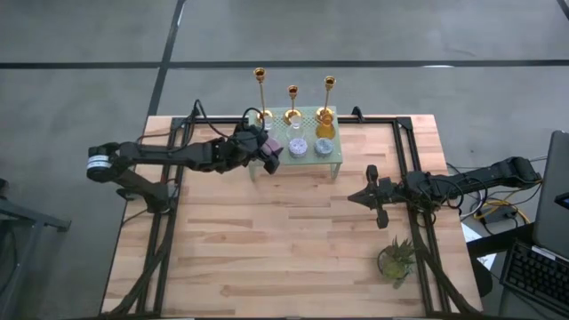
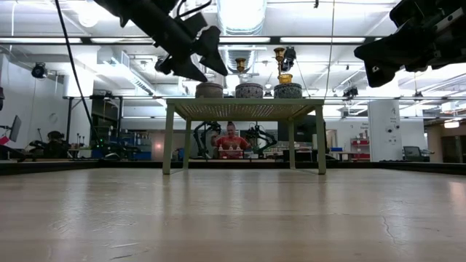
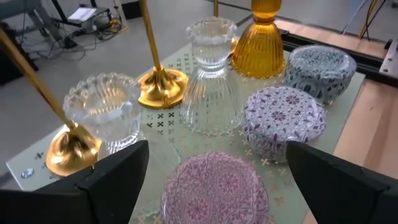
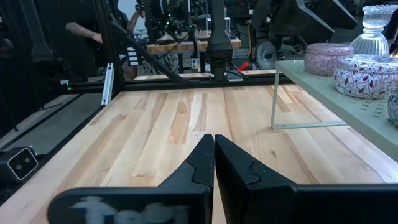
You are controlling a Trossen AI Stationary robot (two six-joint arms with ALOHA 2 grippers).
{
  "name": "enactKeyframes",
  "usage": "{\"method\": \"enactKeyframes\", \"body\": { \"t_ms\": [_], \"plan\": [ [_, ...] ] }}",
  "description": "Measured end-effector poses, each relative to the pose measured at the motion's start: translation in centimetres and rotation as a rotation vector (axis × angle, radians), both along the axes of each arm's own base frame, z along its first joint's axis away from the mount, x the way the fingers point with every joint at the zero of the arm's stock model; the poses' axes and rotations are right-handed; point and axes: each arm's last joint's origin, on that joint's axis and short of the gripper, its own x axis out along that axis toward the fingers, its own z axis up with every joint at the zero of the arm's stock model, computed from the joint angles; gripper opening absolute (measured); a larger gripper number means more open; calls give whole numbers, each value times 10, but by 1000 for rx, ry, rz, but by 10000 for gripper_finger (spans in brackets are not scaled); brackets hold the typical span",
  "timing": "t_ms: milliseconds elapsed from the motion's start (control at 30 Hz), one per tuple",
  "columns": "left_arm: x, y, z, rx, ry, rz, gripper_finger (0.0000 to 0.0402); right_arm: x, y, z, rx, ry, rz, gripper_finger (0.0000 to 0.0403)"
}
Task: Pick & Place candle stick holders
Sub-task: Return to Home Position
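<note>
1. The left claw [image 3: 216, 155] hangs with its two fingers [image 3: 106, 180] spread wide and nothing between them. It is over the left end of the small green shelf [image 3: 158, 127] that stands at the rear of the table [image 1: 267, 258].
2. Directly under the claw a pink patterned tin [image 3: 214, 186] lies on the shelf, clear of both fingers.
3. Just past that tin stand two alike clear glass holders, one nearer and one farther. A purple-and-white patterned tin [image 3: 283, 118] sits beside the farther one.
4. On the claw's rear side, the nearest candle stick holder [image 3: 71, 149] rests its gold base just beside the nearer clear glass holder.
5. The middle candle stick holder [image 3: 163, 87] stands farther along, between the two clear glass holders.
6. The farthest candle stick holder [image 3: 216, 6] stands near the shelf end away from the claw. All three are on the shelf's back edge.
7. Beyond the farther clear glass holder are an amber glass holder [image 3: 261, 43] and a blue patterned tin [image 3: 320, 65], at the shelf end away from the claw.
8. The right claw [image 4: 213, 140] has its fingers pressed together on nothing. It is held well above bare table, well apart from the left claw and in front of the shelf's right end.
9. A small potted plant [image 1: 396, 260] stands near the right claw, toward the table's front edge.
10. Far behind the table, a person in red [image 2: 231, 140] shows in the room.
</note>
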Motion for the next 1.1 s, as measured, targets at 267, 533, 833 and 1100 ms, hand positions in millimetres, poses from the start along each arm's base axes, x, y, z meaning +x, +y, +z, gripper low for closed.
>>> {"method": "enactKeyframes", "body": {
  "t_ms": [267,533,833,1100],
  "plan": [
    [-4,-12,11,51,2,-82,366,0,0,0,0,0,0,8],
    [-7,-63,23,126,-7,-295,244,0,0,0,0,-1,0,8],
    [-28,-129,3,156,-45,-552,38,0,0,0,0,0,0,8],
    [-73,-136,-38,138,-136,-623,11,0,0,0,0,0,0,8]
  ]
}}
